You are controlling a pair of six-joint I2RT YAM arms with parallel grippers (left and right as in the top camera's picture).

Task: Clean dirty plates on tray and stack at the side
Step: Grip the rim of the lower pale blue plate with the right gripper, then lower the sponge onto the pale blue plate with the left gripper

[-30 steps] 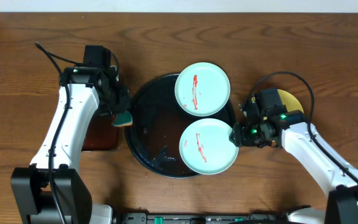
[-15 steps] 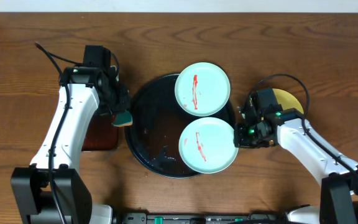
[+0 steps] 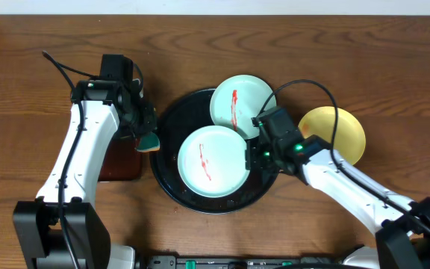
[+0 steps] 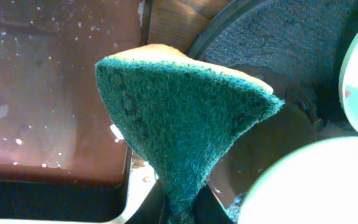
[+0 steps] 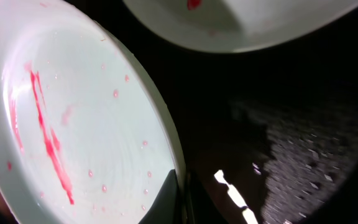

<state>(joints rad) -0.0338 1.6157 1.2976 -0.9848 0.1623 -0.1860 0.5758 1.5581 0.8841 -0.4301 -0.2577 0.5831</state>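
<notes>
The round black tray (image 3: 172,127) lies mid-table. A mint plate with red streaks (image 3: 211,161) sits over its middle; my right gripper (image 3: 251,156) is shut on its right rim, seen close in the right wrist view (image 5: 73,124). A second streaked mint plate (image 3: 239,104) rests on the tray's far rim and shows in the right wrist view (image 5: 241,25). A plain yellow plate (image 3: 338,131) lies on the table right of the tray. My left gripper (image 3: 146,138) is shut on a green sponge (image 4: 179,118) at the tray's left edge.
A rectangular dark tray with wet brown bottom (image 3: 118,161) lies left of the round tray, under my left arm; it also shows in the left wrist view (image 4: 55,81). A black cable loops over the right arm (image 3: 327,97).
My right gripper has dragged the near mint plate leftward, from the tray's right rim to over its middle. The yellow plate is now uncovered. The left arm has not moved.
</notes>
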